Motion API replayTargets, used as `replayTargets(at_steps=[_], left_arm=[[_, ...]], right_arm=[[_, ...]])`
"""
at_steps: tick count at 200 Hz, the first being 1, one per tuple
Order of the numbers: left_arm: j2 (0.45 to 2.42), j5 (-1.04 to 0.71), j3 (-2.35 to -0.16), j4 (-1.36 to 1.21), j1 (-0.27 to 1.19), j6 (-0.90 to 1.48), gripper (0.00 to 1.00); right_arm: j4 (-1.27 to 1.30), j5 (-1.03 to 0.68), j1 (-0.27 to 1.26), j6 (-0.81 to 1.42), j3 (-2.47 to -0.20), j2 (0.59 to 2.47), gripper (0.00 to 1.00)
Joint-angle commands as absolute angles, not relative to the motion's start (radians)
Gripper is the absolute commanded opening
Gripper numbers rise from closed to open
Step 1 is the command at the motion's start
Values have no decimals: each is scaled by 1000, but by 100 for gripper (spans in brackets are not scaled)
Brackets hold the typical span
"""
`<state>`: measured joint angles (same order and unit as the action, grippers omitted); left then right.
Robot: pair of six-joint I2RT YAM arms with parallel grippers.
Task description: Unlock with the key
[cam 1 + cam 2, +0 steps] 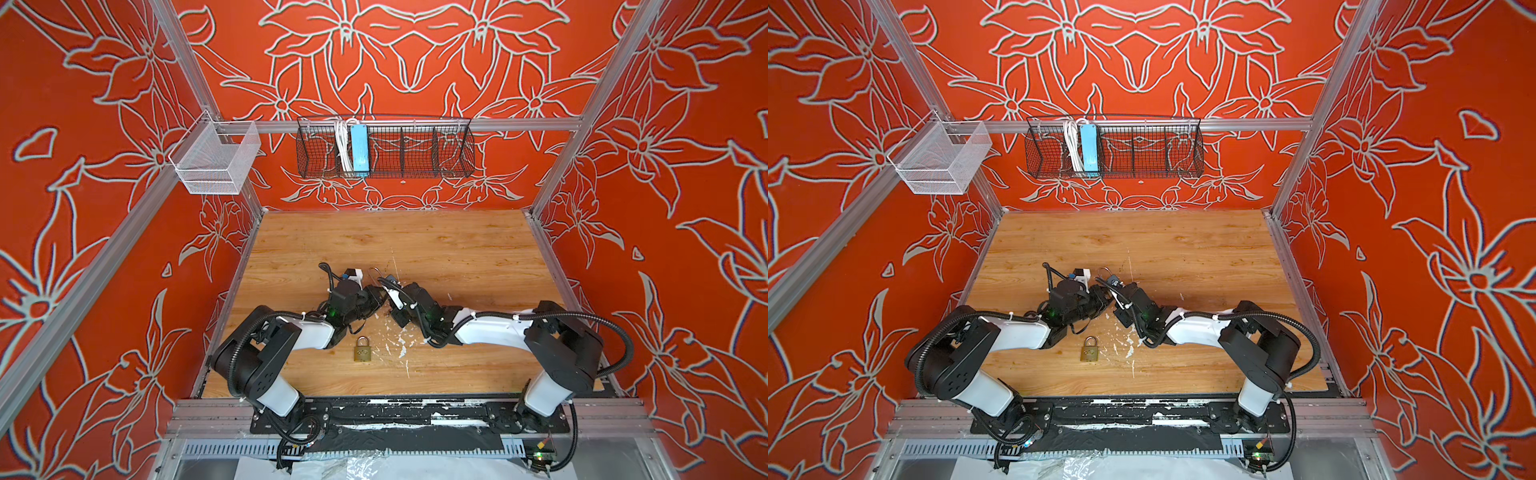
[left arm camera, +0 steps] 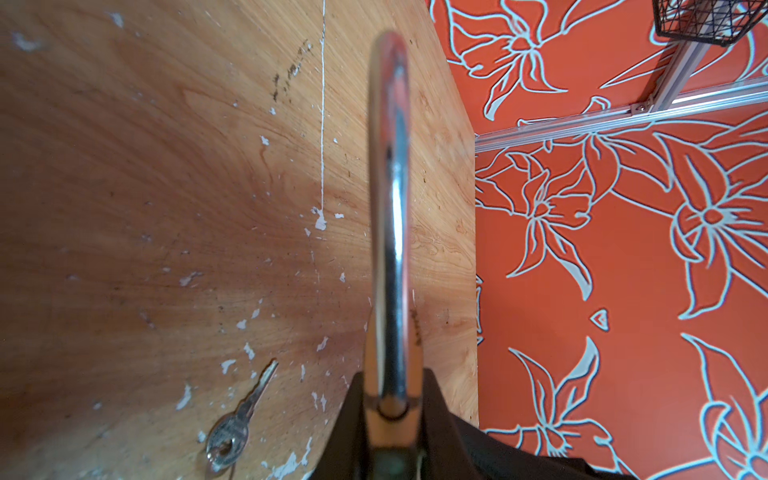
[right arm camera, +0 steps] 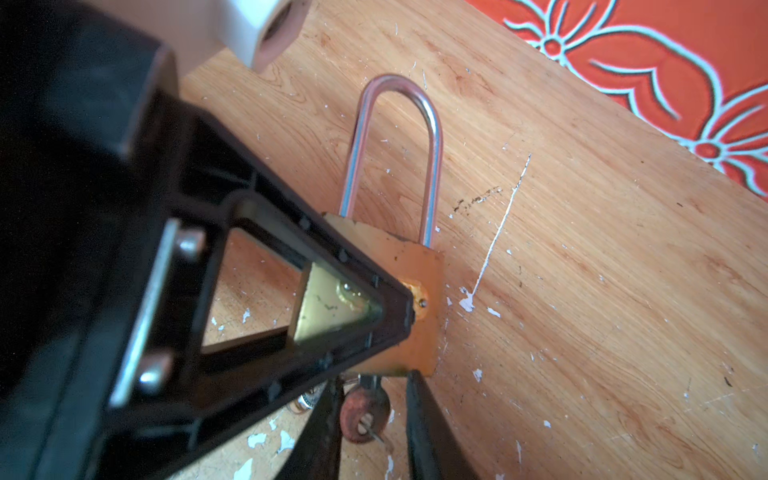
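Mid-table, where the two arms meet, the left gripper (image 2: 390, 395) is clamped on the brass body of the long-shackled padlock (image 3: 411, 262), holding it off the table (image 1: 457, 249) with the shackle pointing to the far side. Both shackle legs sit in the body, so it looks locked. Under the body hangs the key (image 3: 363, 413), its round head between the fingers of the right gripper (image 3: 372, 390); I cannot tell whether they pinch it. I would say this is the turning step: next, a firm grip on the head and a twist, with the left hold steady. A small padlock (image 1: 362, 350) and a spare key (image 2: 232, 428) lie nearer.
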<state>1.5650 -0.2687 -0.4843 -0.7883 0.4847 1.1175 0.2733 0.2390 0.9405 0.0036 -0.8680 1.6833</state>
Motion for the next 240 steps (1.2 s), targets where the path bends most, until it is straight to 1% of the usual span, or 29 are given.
replayTargets(at_steps=[1, 49, 82, 108, 127, 143, 151, 188, 240], left_arm=[[1500, -264, -499, -862, 492, 1088, 0], [1491, -265, -497, -858, 492, 1088, 0], [1484, -270, -498, -858, 492, 1088, 0], [1472, -266, -495, -855, 492, 1083, 0], [1462, -260, -494, -844, 492, 1074, 0], [1457, -254, -492, -844, 492, 1071, 0], [1454, -250, -491, -841, 492, 1068, 0], [1464, -260, -495, -844, 493, 1071, 0], [1490, -252, -501, -838, 493, 1065, 0]], right_arm=[[240, 227, 950, -6, -895, 1701, 29], [224, 224, 950, 2, -914, 1721, 29], [231, 218, 950, 7, -921, 1737, 26], [209, 222, 950, 9, -934, 1747, 27], [201, 216, 950, 8, -940, 1752, 29], [200, 204, 950, 12, -938, 1748, 37], [207, 202, 950, 13, -933, 1747, 39], [211, 219, 950, 17, -931, 1743, 37], [265, 238, 949, 8, -883, 1695, 38]])
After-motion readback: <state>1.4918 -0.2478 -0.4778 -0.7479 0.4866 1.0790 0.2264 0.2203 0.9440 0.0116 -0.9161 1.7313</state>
